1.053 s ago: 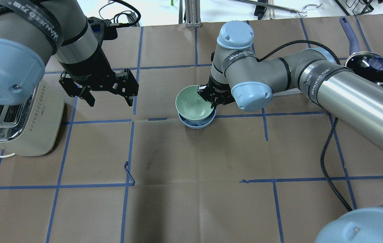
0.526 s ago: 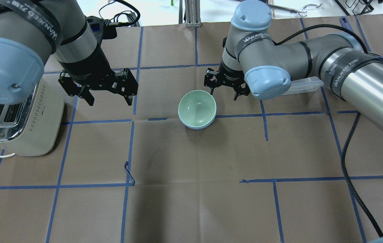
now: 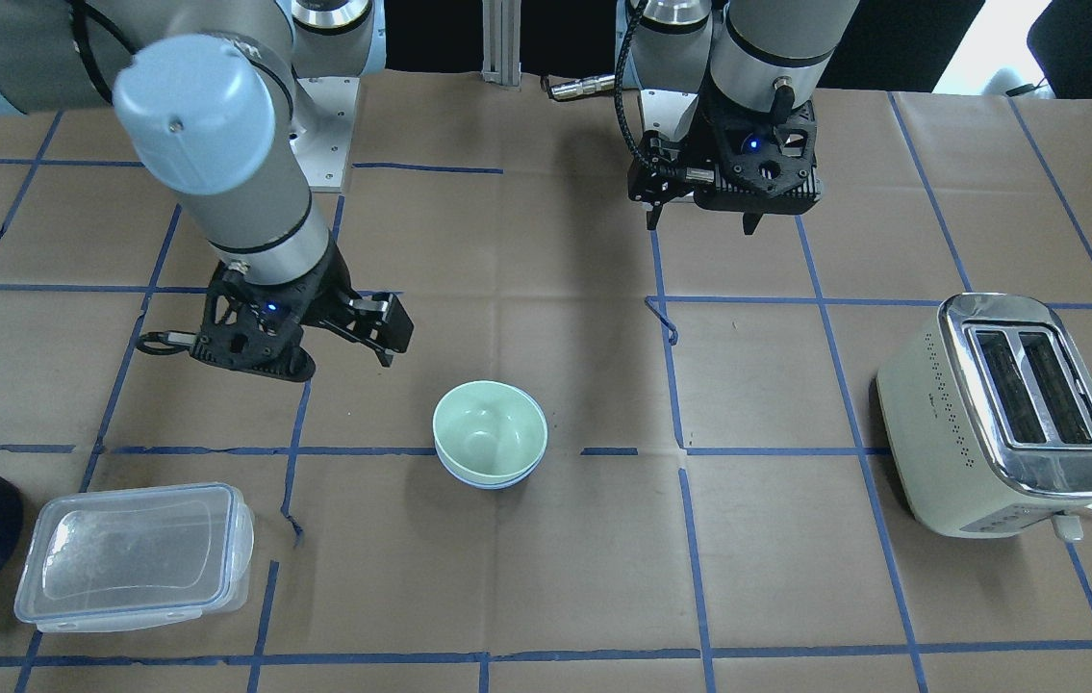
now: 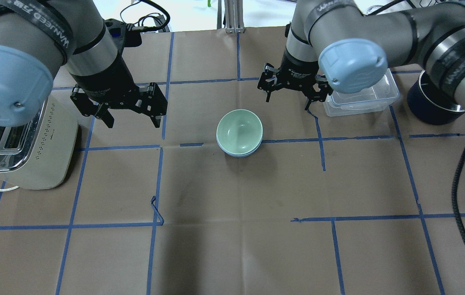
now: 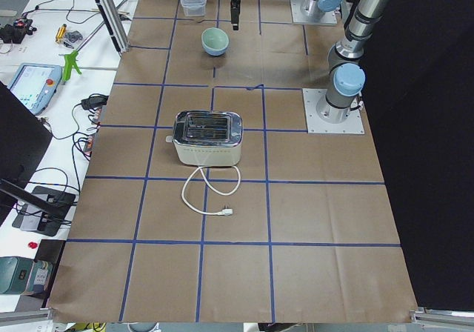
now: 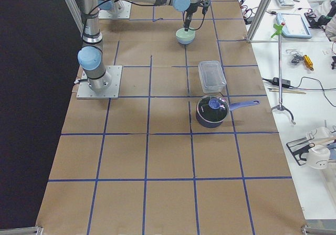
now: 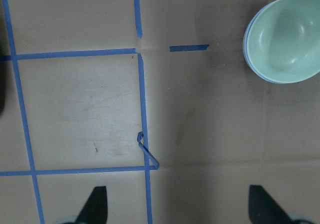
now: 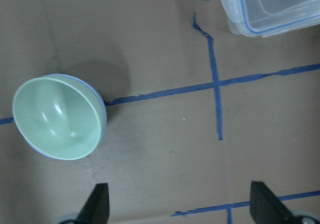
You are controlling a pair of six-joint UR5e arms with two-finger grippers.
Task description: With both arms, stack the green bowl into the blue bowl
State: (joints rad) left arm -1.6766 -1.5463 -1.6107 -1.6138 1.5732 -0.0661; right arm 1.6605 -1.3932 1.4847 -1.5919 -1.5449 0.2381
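Right gripper (image 4: 288, 98), jaws spread wide and holding nothing, hangs above the counter (image 4: 232, 246) a little to the far right of the bowls. The left gripper (image 4: 134, 121), equally wide open and empty, hangs well to their left, near the toaster (image 4: 31, 155). The green bowl (image 4: 239, 130) sits upright, nested inside the blue bowl (image 4: 238, 155), of which only a thin periwinkle rim shows beneath it. The pair rests near the middle of the counter, touching neither gripper. Judged from this arrangement, the stack is made and the step in hand is clearing the arms away. To do it well, the right arm should rise before it travels sideways, so that neither finger passes at rim height and tips or drags the nested pair. The clear container (image 4: 363, 96) lies just to the right of this gripper and the dark pot (image 4: 429, 108) is beyond it, so a retreat upward and toward the near side looks safer than a low sweep to the right. The jaws are best kept open throughout. The left arm has open counter around it, with only the toaster at its left side to avoid. Both wrist views show the green bowl seated level, so no corrective push appears to be needed.
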